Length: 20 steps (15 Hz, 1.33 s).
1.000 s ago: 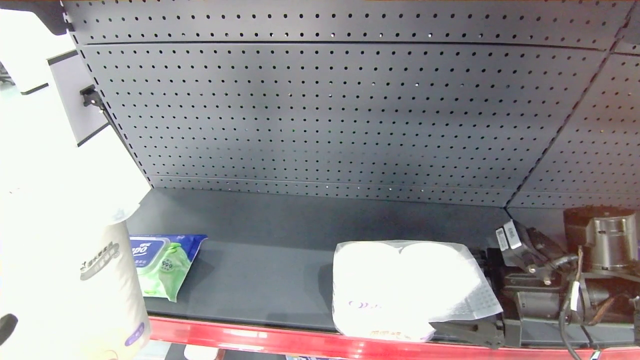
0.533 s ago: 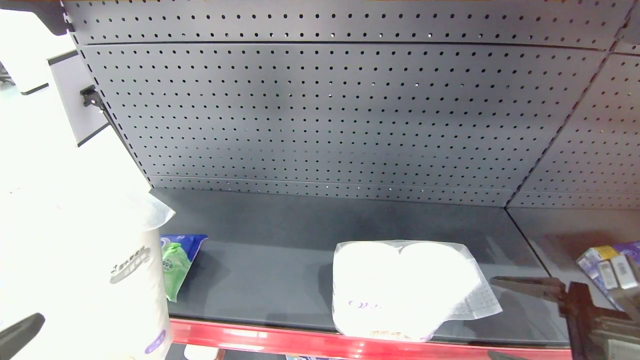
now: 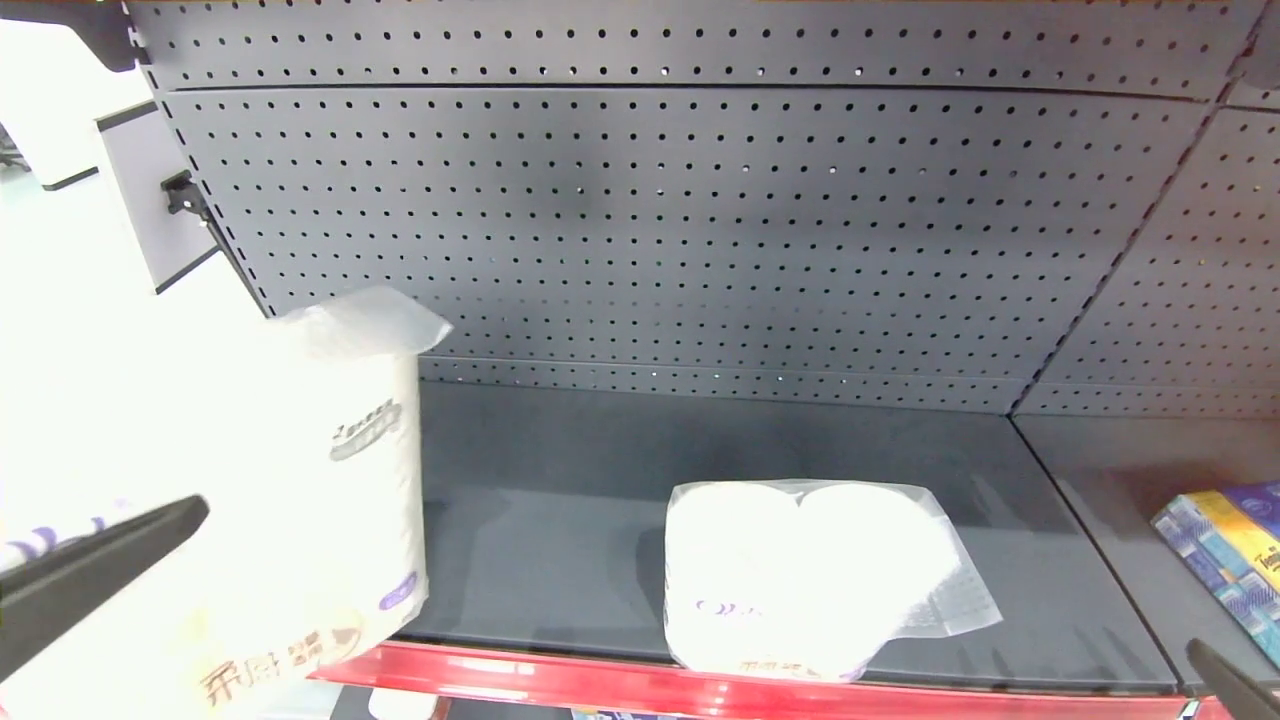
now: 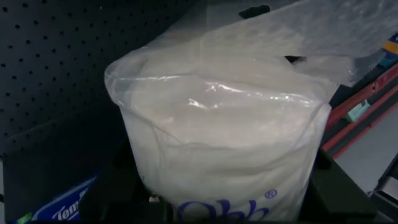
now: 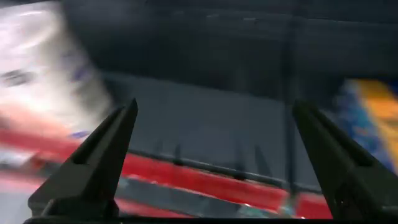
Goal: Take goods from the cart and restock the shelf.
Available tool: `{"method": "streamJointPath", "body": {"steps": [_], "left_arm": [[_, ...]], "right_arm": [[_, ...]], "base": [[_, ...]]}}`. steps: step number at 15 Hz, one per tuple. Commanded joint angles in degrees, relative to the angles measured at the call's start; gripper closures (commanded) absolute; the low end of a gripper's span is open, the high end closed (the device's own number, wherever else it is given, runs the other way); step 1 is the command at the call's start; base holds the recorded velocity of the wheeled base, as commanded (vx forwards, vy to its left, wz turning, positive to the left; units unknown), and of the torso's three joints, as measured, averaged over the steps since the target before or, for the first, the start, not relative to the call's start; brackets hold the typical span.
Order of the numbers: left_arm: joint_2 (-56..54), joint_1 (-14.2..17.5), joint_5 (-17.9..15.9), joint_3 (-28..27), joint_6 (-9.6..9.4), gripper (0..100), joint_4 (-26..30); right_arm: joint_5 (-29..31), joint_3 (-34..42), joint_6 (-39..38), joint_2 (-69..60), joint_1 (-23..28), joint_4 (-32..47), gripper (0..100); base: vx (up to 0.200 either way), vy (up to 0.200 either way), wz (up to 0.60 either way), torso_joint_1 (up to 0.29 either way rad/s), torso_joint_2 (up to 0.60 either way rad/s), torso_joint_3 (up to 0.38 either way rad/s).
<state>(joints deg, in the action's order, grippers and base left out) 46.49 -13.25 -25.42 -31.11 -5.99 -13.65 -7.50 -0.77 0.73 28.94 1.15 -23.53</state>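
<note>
Tissue pack in left pincer; right pincer agape.

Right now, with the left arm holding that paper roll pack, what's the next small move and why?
Probably ease the held pack in over the bare shelf, left of the shelved pack: it hangs at the red front lip, not yet set down.

My head camera looks forward and slightly down from the near side at the dark grey shelf board, its perforated back panel and red front lip, at middling range. My left wrist camera sits right against the plastic-wrapped white tissue roll pack, facing that same panel. My right wrist camera looks low across the lip, between the spread fingers of the right gripper. It shares the lip, the lying white tissue pack and the blue-and-yellow boxes at far right with the head view.
</note>
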Motion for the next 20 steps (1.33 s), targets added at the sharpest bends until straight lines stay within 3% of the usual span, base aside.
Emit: {"method": "streamJointPath", "body": {"steps": [1, 4, 5, 6, 7, 10, 12, 17, 20], "left_arm": [[9.3, 0.0, -4.1, 0.2, 0.10, 100, -6.6], [18.0, 0.0, -14.1, -0.4, 0.10, 100, -16.9], [19.0, 0.0, -15.1, -0.5, 0.10, 100, -18.0], [24.6, 0.0, -21.7, -2.1, 0.10, 100, -23.7], [29.1, 0.1, -25.7, -4.2, 0.01, 100, -27.2], [39.6, 0.0, -29.8, -7.5, -0.17, 100, -35.9], [48.0, -0.6, -35.6, -8.8, -0.08, 100, -44.9], [60.0, -3.4, -37.2, -15.4, 0.36, 100, -50.5], [67.9, -5.4, -37.0, -20.3, 1.59, 100, -55.7]], "right_arm": [[2.3, 0.8, -0.6, -9.9, 1.3, 1.8, 0], [-3.9, 0.8, -0.6, -20.5, -4.0, 14.9, 0], [-3.9, 0.8, -0.6, -21.5, -4.6, 16.2, 0], [-3.5, 0.8, 0.4, -23.5, -5.4, 19.6, 0], [-3.1, 0.2, 0.8, -23.5, -5.4, 19.4, 0], [-3.0, -0.6, 2.5, -23.5, -5.4, 19.5, 0], [-3.0, -1.9, 3.0, -23.5, -5.4, 19.7, 0], [-3.1, -3.0, 4.3, -23.5, -5.4, 19.9, 0], [-3.1, -2.7, 4.6, -23.5, -5.4, 19.9, 0]], "base": [[0.000, 0.000, 0.00, 0.000, 0.00, 0.000], [0.000, 0.000, 0.00, 0.000, 0.00, 0.000], [0.000, 0.000, 0.00, 0.000, 0.00, 0.000], [0.000, 0.000, 0.00, 0.000, 0.00, 0.000], [0.000, 0.000, 0.00, 0.000, 0.00, 0.000], [0.000, 0.000, 0.00, 0.000, 0.00, 0.000], [0.000, 0.000, 0.00, 0.000, 0.00, 0.000], [0.000, 0.000, 0.00, 0.000, 0.00, 0.000], [0.000, 0.000, 0.00, 0.000, 0.00, 0.000]]}}
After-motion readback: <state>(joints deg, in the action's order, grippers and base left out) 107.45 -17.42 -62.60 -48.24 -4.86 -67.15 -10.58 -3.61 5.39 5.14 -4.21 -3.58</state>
